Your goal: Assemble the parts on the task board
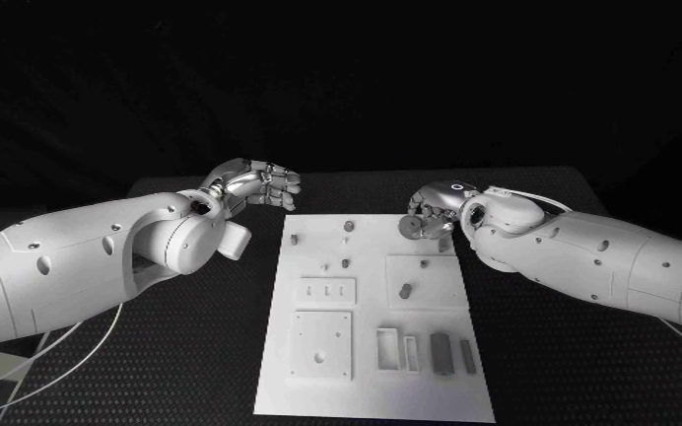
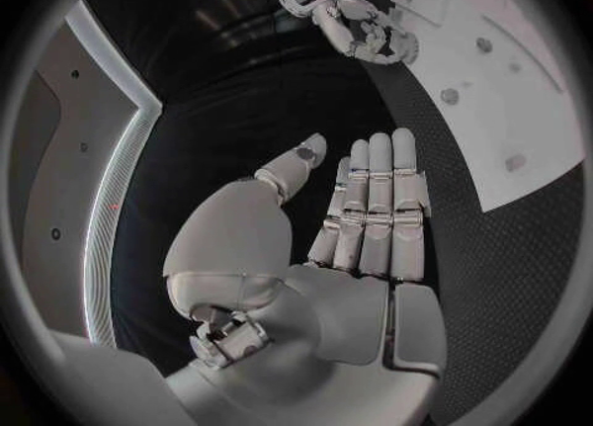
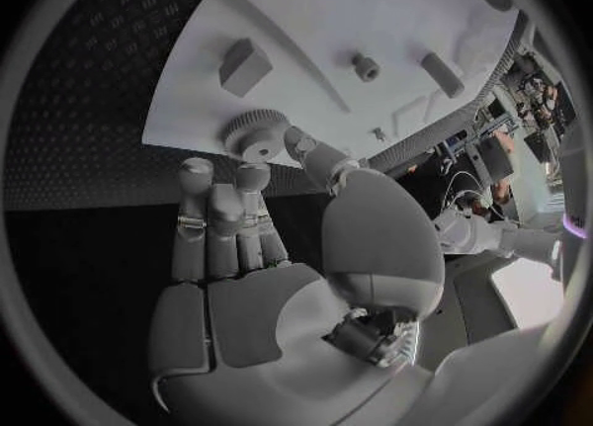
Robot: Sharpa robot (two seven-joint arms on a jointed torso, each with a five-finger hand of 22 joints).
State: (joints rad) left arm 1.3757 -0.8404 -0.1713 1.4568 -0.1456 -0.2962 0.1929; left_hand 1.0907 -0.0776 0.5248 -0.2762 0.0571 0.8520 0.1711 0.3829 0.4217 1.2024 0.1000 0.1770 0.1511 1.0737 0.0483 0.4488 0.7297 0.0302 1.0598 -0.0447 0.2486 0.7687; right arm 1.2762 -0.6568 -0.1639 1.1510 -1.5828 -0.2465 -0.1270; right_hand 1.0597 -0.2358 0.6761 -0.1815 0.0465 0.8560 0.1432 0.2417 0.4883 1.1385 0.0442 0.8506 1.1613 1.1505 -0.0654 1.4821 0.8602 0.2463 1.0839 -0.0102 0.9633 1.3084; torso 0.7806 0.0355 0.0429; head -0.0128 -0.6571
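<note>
While the white task board (image 1: 373, 322) lies mid-desk (image 1: 185, 347) with most grey parts (image 1: 441, 352) loose on its surface, little looks assembled; the right robot hand (image 1: 427, 221) pinches a small gear (image 3: 253, 133) over the far edge, and the left robot hand (image 1: 263, 187) hovers alongside, fingers straight, holding nothing.

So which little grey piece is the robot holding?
The round gear with teeth around its edge. The right hand pinches it at the far end of the board. The other grey pieces lie untouched.
</note>
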